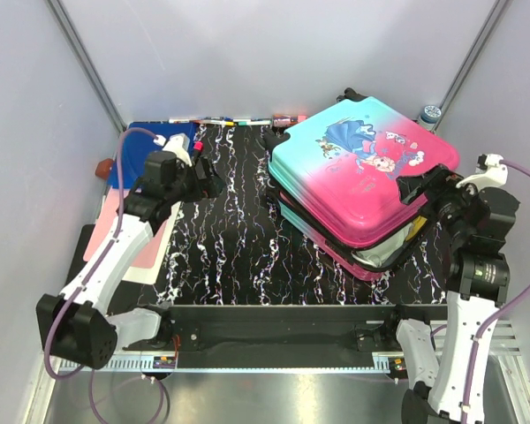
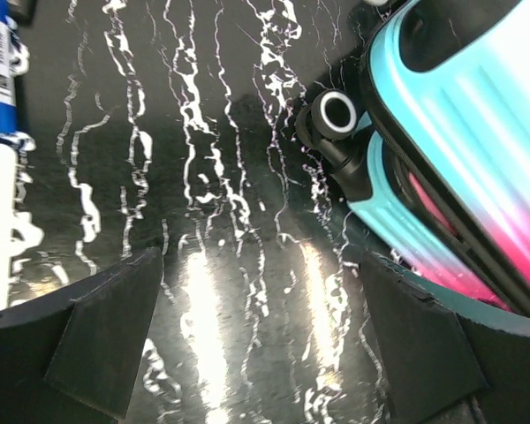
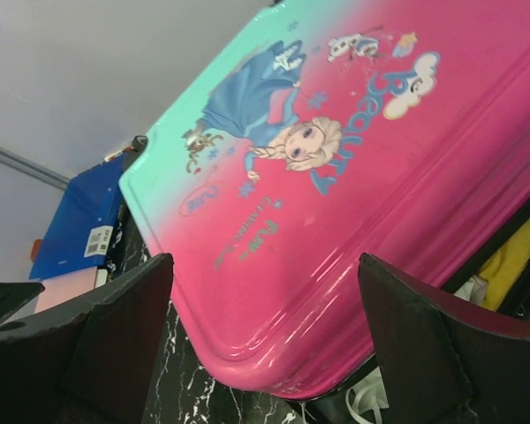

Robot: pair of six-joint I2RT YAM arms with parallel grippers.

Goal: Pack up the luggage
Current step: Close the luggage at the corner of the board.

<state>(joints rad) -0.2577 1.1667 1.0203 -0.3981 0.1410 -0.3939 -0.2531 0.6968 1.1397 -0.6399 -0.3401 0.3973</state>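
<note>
Teal-to-pink hard-shell luggage [image 1: 362,177], lid ajar; left end effector [image 2: 261,291] and right end effector [image 3: 265,283] agape.

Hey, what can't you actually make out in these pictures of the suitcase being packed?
Contents of the luggage: lid nearly shut in every view; only something yellow and some whitish cloth peek out, right wrist view.
Row of small items at the back: too small to identify, top view.
Round blue-topped object: half hidden behind the luggage, top view.
</note>
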